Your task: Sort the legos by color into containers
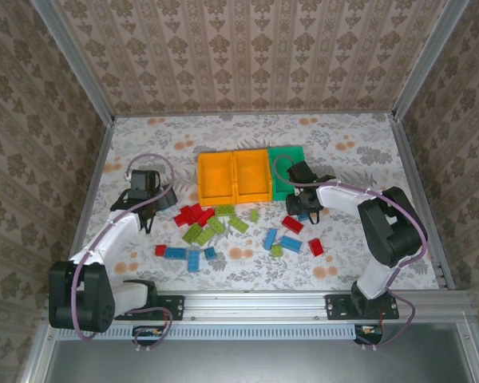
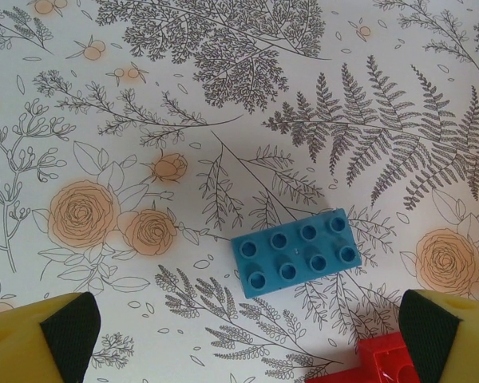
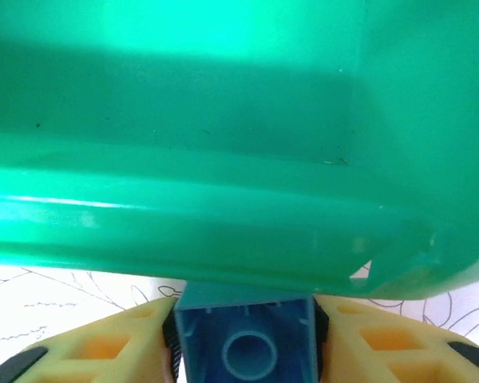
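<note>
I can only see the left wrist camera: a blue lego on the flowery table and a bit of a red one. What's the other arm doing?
Observer: The right gripper is shut on a blue lego, right up against the outside of the green bin.
Operator: Is anything inside the bins?
Observer: From the top camera, the two orange bins look empty. The right arm hides part of the green one.
Operator: Where are the green legos?
Observer: Several lime legos lie loose on the table in front of the orange bins, mixed in with red ones.
</note>
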